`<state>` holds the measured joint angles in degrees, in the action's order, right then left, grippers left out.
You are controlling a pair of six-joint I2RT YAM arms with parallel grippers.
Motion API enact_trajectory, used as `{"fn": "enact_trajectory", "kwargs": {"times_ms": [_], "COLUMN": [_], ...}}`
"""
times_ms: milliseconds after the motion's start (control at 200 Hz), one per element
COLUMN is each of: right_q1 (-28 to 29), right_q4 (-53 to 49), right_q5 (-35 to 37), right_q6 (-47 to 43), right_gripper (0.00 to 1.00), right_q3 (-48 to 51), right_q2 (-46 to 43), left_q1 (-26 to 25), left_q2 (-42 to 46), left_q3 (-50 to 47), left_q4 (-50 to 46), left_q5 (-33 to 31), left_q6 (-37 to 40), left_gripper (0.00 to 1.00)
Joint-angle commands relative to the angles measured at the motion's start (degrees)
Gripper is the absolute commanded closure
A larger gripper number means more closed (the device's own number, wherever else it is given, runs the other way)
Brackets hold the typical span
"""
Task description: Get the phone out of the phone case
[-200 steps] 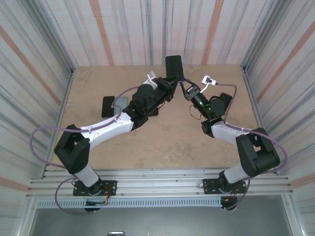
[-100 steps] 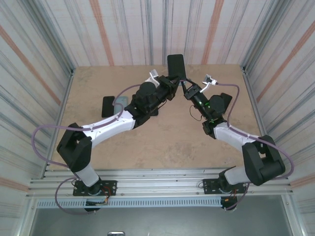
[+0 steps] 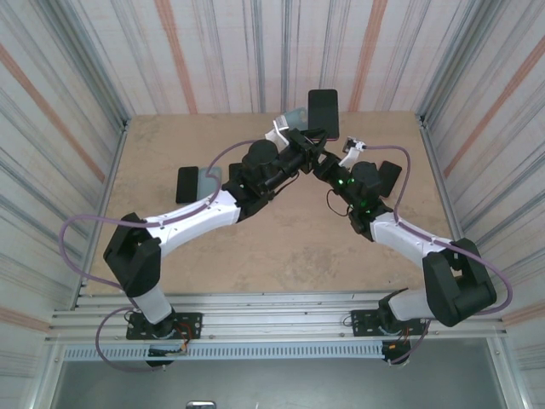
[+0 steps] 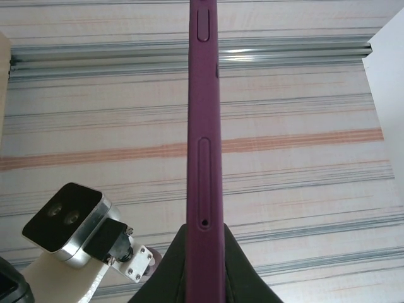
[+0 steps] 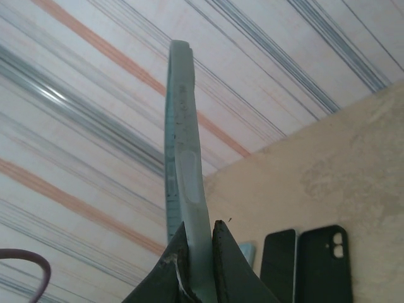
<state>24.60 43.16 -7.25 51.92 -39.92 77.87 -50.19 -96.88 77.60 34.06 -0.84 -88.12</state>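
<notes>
The phone (image 3: 324, 113) is a dark slab held upright above the far middle of the table. My left gripper (image 3: 312, 136) is shut on its lower end. In the left wrist view the phone's maroon edge (image 4: 203, 126), with buttons and a pinhole tray, rises straight up from between the shut fingers of the left gripper (image 4: 204, 228). The phone case (image 3: 294, 117) is pale blue-green and stands just left of the phone, apart from it. My right gripper (image 5: 199, 226) is shut on the phone case's thin edge (image 5: 183, 139). In the top view the right gripper (image 3: 318, 162) crosses under the left one.
On the table's left lie a black flat item (image 3: 187, 181) and a pale blue one (image 3: 209, 176). The right wrist view shows two black pieces (image 5: 322, 259) lying side by side. Another dark item (image 3: 389, 177) lies under the right arm. Striped walls close in the table.
The left gripper has shifted to the right, and the right one has moved lower. The phone has moved right with the left gripper, and the pale case now stands apart at its left.
</notes>
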Motion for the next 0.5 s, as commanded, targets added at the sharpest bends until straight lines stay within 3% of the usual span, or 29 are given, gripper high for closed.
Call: {"fn": "enact_trajectory", "kwargs": {"times_ms": [0,491], "right_q1": [-1.8,-9.8], "right_q4": [-3.1,-3.2], "right_q5": [1.2,1.9], "right_q6": [-1.6,6.7], "right_gripper": [1.00,1.00], "right_q3": [0.4,8.6], "right_q2": [-1.7,-0.7], "left_q1": [0.9,1.9], "left_q2": [2.4,-0.2], "left_q3": [-0.8,-14.0], "left_q4": [2.3,1.4], "left_q5": [0.4,-4.4], "left_q6": [2.7,2.3], "left_gripper": [1.00,1.00]}}
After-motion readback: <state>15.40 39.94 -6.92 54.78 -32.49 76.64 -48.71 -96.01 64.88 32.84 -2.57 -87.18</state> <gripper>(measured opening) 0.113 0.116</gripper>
